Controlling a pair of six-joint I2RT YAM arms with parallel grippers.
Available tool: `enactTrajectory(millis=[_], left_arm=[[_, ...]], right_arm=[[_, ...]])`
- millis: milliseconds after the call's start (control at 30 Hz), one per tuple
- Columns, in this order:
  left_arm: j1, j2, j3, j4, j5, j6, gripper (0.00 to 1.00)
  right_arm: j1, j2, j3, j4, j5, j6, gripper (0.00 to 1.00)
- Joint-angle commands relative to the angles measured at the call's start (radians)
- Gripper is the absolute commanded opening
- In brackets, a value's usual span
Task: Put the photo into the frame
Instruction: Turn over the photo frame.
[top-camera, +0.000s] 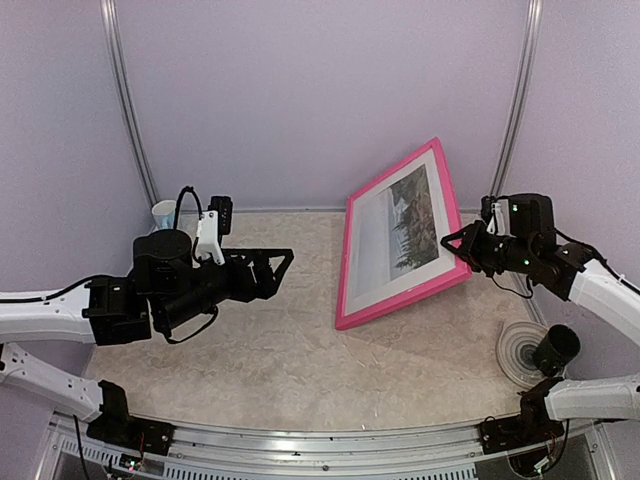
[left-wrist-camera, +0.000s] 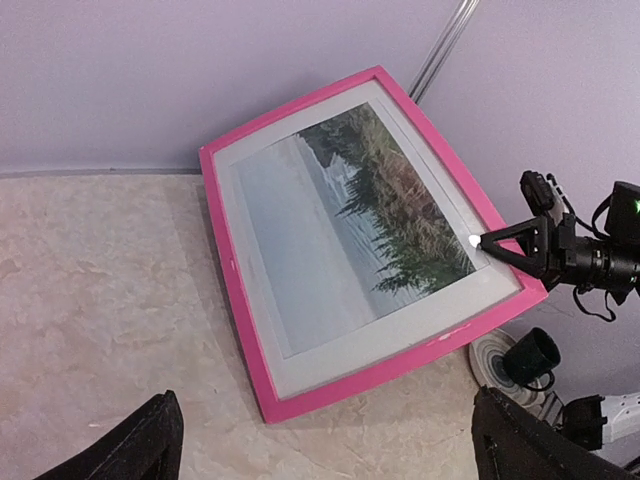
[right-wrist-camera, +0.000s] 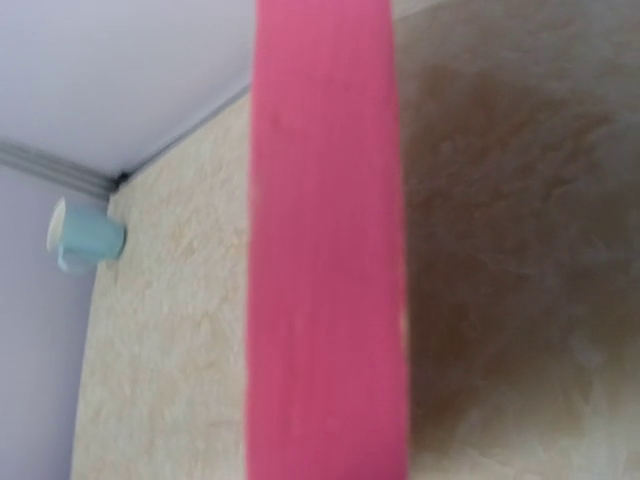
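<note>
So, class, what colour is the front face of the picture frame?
Bright pink. The picture frame shows it best in the left wrist view.

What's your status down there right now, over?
Left gripper open, hovering clear of the frame. Right gripper shut on the frame's right rail, frame tipped up. Photo sits inside, behind the white mat. Nothing in the way.

Bare tabletop (top-camera: 300, 350) between left hand (top-camera: 280, 272) and frame (top-camera: 400, 300): free lane. Frame stands tilted, blocks centre-right, right hand (top-camera: 452, 245) pinching its rail. Cup (top-camera: 163, 213) back-left corner; disc (top-camera: 515, 345) near right.
</note>
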Motion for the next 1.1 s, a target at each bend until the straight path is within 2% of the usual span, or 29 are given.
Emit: enactTrajectory(millis=[0,300,567,800,967,1067], left_arm=[[-0.047,0.025,-0.051,0.077,-0.065,-0.274,0.99],[-0.082,0.086,-0.101,0.127,-0.043,-0.510,0.99],[-0.025,0.228,-0.121,0.274,0.112,-0.609,0.99],[0.062,0.396,-0.195,0.566,0.309,-0.725,0.99],[0.098,0.556,-0.171,0.752,0.434,-0.765,0.99],[0.121,0.679,-0.154,0.924,0.533,-0.814,0.99]], right_arm=[[-0.005,-0.107,-0.112,0.272,0.138,0.086,0.00],[-0.005,-0.198,-0.343,0.379,0.276,0.254,0.00],[-0.002,-0.176,-0.426,0.452,0.295,0.350,0.00],[0.006,-0.137,-0.452,0.496,0.268,0.407,0.00],[0.009,-0.112,-0.468,0.531,0.227,0.442,0.00],[0.011,-0.096,-0.470,0.544,0.197,0.453,0.00]])
